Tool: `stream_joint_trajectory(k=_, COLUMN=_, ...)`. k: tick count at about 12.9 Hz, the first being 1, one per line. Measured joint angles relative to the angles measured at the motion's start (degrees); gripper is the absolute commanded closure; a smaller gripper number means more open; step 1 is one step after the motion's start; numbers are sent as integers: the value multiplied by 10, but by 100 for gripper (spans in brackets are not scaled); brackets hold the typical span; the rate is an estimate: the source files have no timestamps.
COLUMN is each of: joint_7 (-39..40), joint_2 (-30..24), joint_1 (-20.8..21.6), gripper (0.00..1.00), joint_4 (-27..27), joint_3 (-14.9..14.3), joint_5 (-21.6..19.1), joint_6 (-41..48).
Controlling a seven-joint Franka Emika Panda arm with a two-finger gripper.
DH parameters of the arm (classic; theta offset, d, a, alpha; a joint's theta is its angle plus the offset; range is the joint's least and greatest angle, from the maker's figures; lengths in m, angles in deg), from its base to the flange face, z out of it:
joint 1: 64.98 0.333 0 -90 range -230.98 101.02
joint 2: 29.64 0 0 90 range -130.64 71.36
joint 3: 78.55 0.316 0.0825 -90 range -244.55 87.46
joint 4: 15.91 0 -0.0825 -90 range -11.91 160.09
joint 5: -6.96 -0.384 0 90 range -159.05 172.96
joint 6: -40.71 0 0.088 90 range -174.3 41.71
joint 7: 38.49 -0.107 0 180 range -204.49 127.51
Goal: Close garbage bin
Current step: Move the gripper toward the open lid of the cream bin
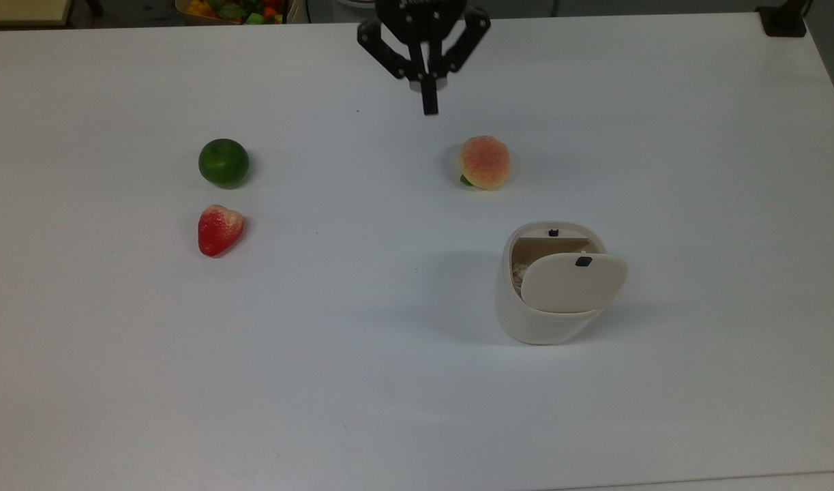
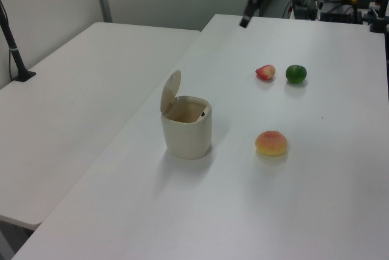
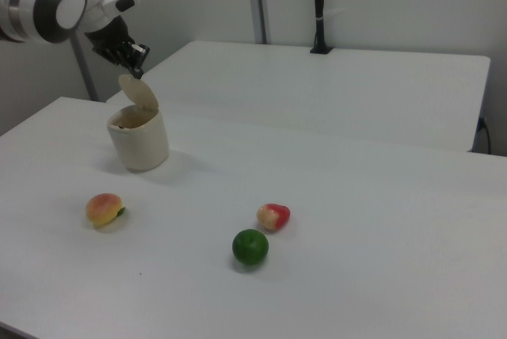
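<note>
Layout of the desk relative to the fingers

In the top view, the fingers hang over the far part of the desk, and everything on it lies nearer the camera than they do. The peach sits near them, just toward the top view's right. The garbage bin stands farther on, past the peach and to the top view's right, its lid raised on the side away from the fingers. The lime lies well apart on the top view's left, with the strawberry just in front of it. In the right view, the fingers show above the bin but are nearer the camera.
</note>
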Motion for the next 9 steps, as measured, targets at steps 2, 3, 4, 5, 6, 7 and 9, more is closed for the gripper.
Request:
stream_joint_trajectory(k=2, joint_7=-24, joint_2=25, joint_1=11, gripper=100, joint_4=0, joint_3=0, joint_5=0, joint_6=-73)
stream_joint_trajectory(k=3, joint_7=-36, joint_2=42, joint_1=18, gripper=100, joint_4=0, joint_3=1, joint_5=0, joint_6=-115)
stream_joint_trajectory(k=4, joint_7=-41, joint_2=52, joint_1=22, gripper=100, joint_4=0, joint_3=1, joint_5=0, joint_6=-137)
stream_joint_trajectory(k=5, joint_7=-45, joint_2=62, joint_1=27, gripper=100, joint_4=-2, joint_3=2, joint_5=0, joint_6=-155)
stream_joint_trajectory(k=6, joint_7=-49, joint_2=71, joint_1=32, gripper=100, joint_4=-5, joint_3=2, joint_5=0, joint_6=-167)
stream_joint_trajectory(k=7, joint_7=-59, joint_2=81, joint_1=37, gripper=99, joint_4=-10, joint_3=2, joint_5=0, joint_6=-181)
stream_joint_trajectory(k=9, joint_7=-73, joint_2=107, joint_1=50, gripper=99, joint_4=-21, joint_3=3, joint_5=0, joint_6=-220)
